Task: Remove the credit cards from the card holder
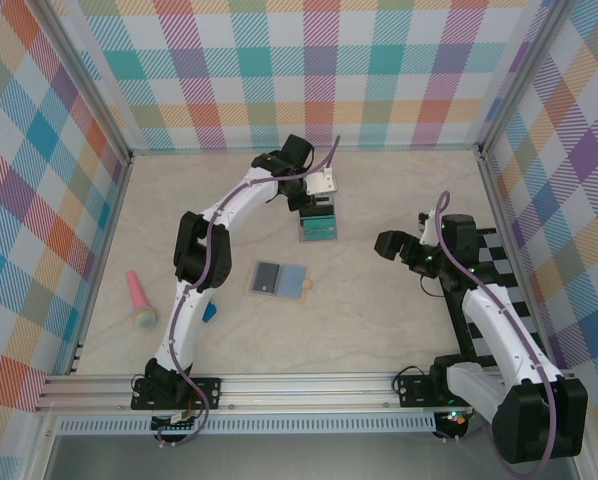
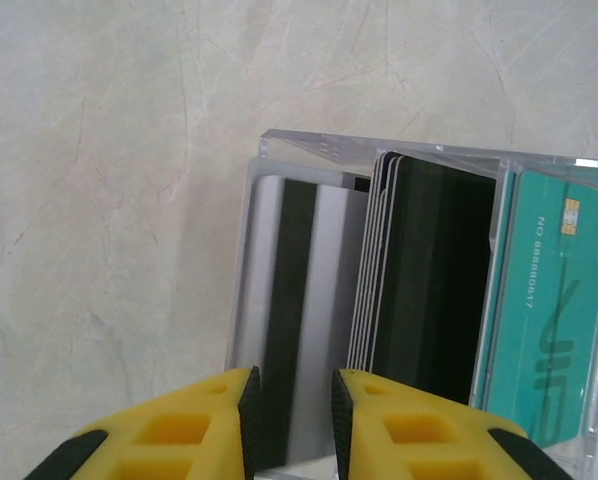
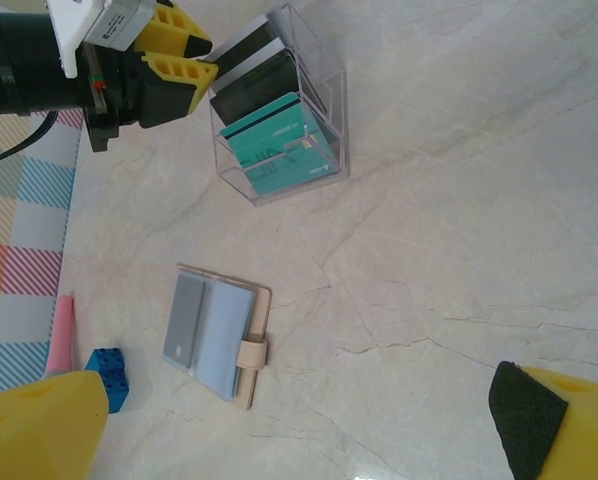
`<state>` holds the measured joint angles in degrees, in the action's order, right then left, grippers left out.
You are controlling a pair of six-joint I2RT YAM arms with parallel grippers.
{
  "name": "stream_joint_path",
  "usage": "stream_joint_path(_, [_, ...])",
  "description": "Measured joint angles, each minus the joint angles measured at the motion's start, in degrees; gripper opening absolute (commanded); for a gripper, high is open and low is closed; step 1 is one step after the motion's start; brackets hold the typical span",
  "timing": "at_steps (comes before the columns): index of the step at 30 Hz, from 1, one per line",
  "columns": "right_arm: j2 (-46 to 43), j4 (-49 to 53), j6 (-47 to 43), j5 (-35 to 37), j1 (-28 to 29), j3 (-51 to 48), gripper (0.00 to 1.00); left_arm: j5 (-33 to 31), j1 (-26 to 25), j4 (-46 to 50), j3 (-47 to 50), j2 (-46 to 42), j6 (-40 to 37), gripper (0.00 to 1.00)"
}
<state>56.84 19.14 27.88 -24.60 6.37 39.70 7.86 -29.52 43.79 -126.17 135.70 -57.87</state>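
One striped card (image 2: 297, 260) beneath parted left claw (image 2: 294, 405).

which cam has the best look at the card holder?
Right wrist: the card holder lies open and unobstructed, with a grey card in one half and its strap tab visible. Top external shows the holder open too, but much smaller. Left wrist looks at the clear box.
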Motion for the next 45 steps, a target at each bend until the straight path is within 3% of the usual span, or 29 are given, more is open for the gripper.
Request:
stream_joint_path(7, [0.11, 0.00, 0.20, -0.15, 0.00, 0.00, 1.00, -0.02, 0.02, -2.01, -0.04, 0.00, 2.40, 0.32])
stream_joint_path(13, [0.35, 0.02, 0.20, -0.42, 0.00, 0.00, 1.00, 0.17, 0.15, -4.87, 0.87, -1.07, 9.92, 0.40])
stream_joint_path(16, [0.96, 0.04, 0.17, -0.87, 0.00, 0.00, 1.00, 0.20, 0.46, -8.63, 6.75, -6.14, 16.13, 0.43])
stream_joint_path(22, [2.60, 0.07, 0.24, -0.02, 2.97, 0.11, 0.97, -0.28, 1.42, -19.67, 27.10, -25.14, 29.79, 0.55])
stream_joint_path(27, [7.39, 0.28, 0.94, 3.63, 11.06, 2.43, 0.92, -3.08, 2.23, -28.17, 42.93, -39.95, 41.72, 0.67])
stream_joint_path(32, [15.32, 0.20, 2.58, 8.74, 21.62, 7.87, 0.84, -6.60, 4.74, -30.14, 53.57, -47.21, 53.37, 0.78])
stream_joint_path(36, [24.00, 0.28, 4.31, 13.18, 29.86, 14.19, 0.75, -10.99, 6.97, -28.85, 62.77, -52.57, 62.64, 0.84])
stream_joint_path(45, [45.03, 4.07, 6.23, 22.18, 44.85, 31.06, 0.72, -19.98, 7.96, -19.61, 72.91, -63.60, 77.46, 0.99])
